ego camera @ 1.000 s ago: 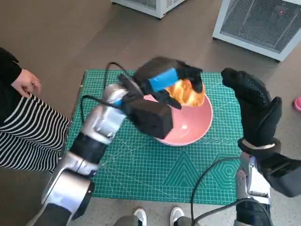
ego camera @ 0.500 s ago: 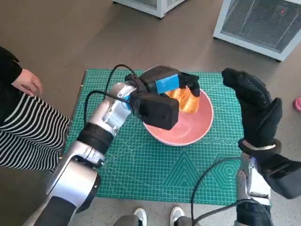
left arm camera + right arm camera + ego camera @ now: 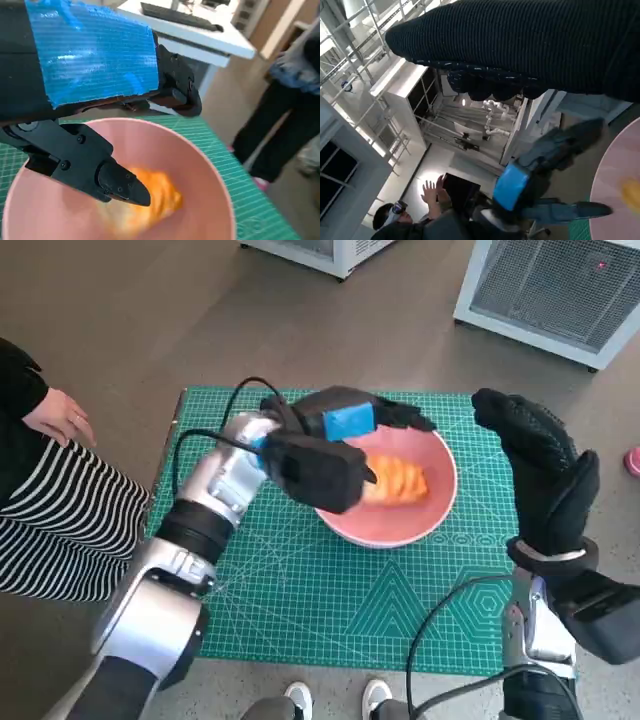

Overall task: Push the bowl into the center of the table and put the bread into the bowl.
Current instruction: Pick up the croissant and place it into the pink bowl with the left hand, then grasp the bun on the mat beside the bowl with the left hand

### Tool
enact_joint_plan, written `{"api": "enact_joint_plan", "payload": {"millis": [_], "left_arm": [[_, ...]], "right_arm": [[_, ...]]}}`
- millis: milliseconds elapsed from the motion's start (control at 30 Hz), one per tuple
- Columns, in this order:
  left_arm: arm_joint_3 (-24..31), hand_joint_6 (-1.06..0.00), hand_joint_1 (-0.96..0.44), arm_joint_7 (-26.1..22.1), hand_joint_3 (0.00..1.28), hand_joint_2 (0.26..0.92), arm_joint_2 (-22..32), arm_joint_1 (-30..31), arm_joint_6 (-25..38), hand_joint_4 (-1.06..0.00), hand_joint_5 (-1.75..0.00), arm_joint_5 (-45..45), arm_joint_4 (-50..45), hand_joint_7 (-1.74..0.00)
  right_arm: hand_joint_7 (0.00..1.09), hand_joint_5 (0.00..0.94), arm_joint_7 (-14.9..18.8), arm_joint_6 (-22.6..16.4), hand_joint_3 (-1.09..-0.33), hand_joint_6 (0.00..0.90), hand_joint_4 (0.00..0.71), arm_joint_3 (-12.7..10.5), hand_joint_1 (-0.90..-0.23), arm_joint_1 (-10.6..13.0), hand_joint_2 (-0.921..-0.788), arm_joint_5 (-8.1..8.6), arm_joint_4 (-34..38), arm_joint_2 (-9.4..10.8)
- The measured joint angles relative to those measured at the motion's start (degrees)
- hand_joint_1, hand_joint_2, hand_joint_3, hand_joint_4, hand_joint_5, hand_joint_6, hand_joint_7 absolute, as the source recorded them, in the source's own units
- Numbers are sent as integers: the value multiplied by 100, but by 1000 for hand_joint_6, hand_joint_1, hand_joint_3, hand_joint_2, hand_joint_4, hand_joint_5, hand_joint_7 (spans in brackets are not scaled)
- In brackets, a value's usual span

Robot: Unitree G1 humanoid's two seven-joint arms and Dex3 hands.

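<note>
The pink bowl stands near the middle of the green cutting mat. Inside it lies the orange bread, loose. My left hand hovers over the bowl's far-left rim with its fingers apart and nothing in them. The left wrist view shows the same: the left hand spread above the bowl, with the blurred bread below a fingertip. My gloved right hand is raised to the right of the bowl, empty, off the table. The right wrist view shows the glove and the left hand.
A person in a striped garment sits at the mat's left edge, one hand near its corner. White cabinets stand on the floor beyond the table. Feet show at the near edge. Another person appears in the right wrist view.
The bread has left my left hand and now lies in the bowl. The left hand's fingers have spread apart above it. The right hand has not moved.
</note>
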Motion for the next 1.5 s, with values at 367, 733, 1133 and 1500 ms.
{"api": "enact_joint_plan", "payload": {"millis": [367,733,1133,1500], "left_arm": [[443,-255,18,-712,0,765,954,645,155,-139,-1,-410,-1694,-52],[815,-247,75,-2068,2,761,2501,1344,886,-44,0,-666,-3243,-26],[1093,-269,82,-2643,0,726,3462,1870,1709,-64,-11,-609,-4393,-26],[1173,-314,114,-2384,0,722,3476,2298,1687,-114,-13,-585,-4215,-26]], "right_arm": [[410,1,2,91,-672,125,184,23,-688,-9,-921,14,-1,-7],[411,1,71,207,-670,126,184,42,-697,-22,-921,67,-63,-15],[412,1,218,249,-670,128,185,57,-699,-167,-921,236,-29,-2],[412,5,370,259,-670,127,194,59,-698,-213,-921,283,92,0]]}}
